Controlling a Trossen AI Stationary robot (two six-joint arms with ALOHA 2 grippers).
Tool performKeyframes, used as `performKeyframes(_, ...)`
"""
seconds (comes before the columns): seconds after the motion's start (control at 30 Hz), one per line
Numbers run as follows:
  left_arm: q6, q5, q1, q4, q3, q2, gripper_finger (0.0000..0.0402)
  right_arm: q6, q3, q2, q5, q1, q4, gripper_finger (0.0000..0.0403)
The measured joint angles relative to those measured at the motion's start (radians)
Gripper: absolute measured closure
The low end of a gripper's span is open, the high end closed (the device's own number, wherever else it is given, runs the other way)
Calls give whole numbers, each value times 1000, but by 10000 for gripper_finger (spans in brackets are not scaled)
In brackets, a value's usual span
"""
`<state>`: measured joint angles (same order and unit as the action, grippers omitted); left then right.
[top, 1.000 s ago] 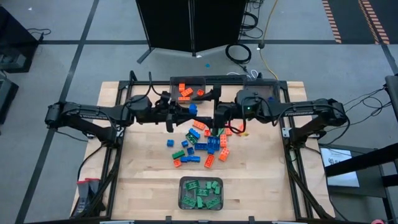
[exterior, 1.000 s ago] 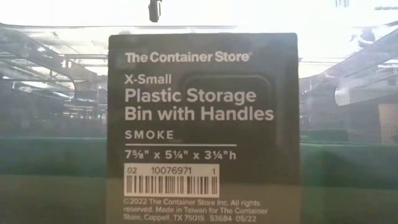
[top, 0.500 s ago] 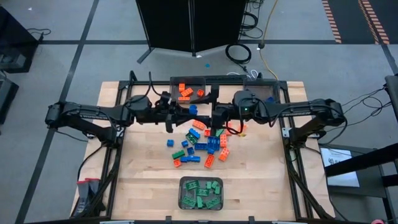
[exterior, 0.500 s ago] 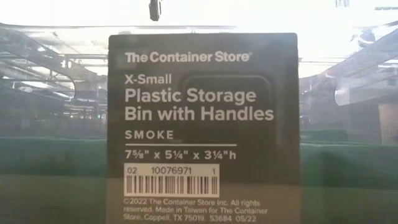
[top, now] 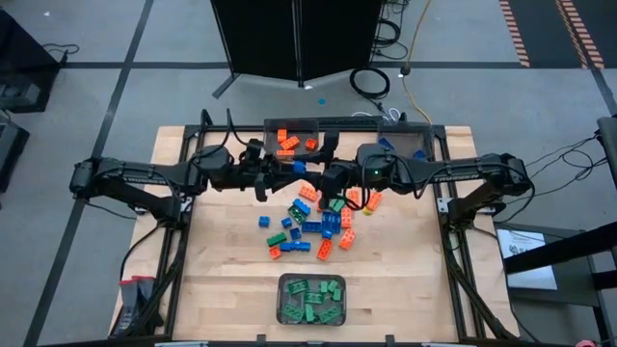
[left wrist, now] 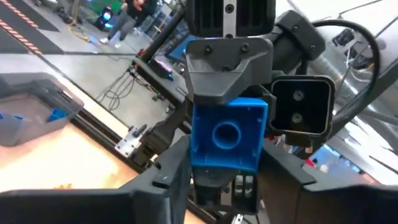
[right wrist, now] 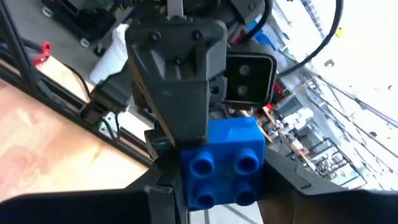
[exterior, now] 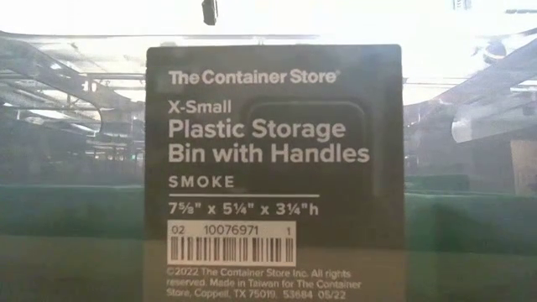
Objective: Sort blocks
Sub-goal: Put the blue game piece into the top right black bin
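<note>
Your left gripper (top: 292, 170) and right gripper (top: 316, 177) meet above the table (top: 222, 280), both clamped on one blue block (top: 300, 168). Sorting is partly done: the near bin (top: 281, 301) holds green blocks, the far bin (top: 267, 132) orange. A mixed pile (top: 310, 224) remains for you.

The right gripper (top: 323, 176) has moved leftward to meet the blue block (top: 300, 169) in the left gripper (top: 281, 172).

Bin label (exterior: 273, 168): "The Container Store", "X-Small Plastic Storage Bin", "SMOKE"
</note>
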<state>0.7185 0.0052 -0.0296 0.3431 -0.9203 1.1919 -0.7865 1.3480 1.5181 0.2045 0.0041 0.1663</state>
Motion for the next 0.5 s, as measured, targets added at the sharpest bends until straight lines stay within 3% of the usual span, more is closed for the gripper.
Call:
performKeyframes(0.07, 0, -10, 0, 1, 0, 0, 228, 15, 21, 0, 27, 0, -43, 282)
performKeyframes(0.2, -43, 8, -10, -33, 6, -7, 197, 19, 57, -27, 209, -7, -83, 282)
performKeyframes(0.3, -45, 14, -20, -22, 4, -34, 187, 43, 56, -64, 223, -33, -106, 282)
performKeyframes(0.4, -56, 13, -36, -44, 4, -59, 185, 167, 54, -124, 271, -103, -198, 282)
performKeyframes(0.5, -98, -14, -56, -94, 4, -96, 184, 363, 48, -201, 353, -248, -386, 282)
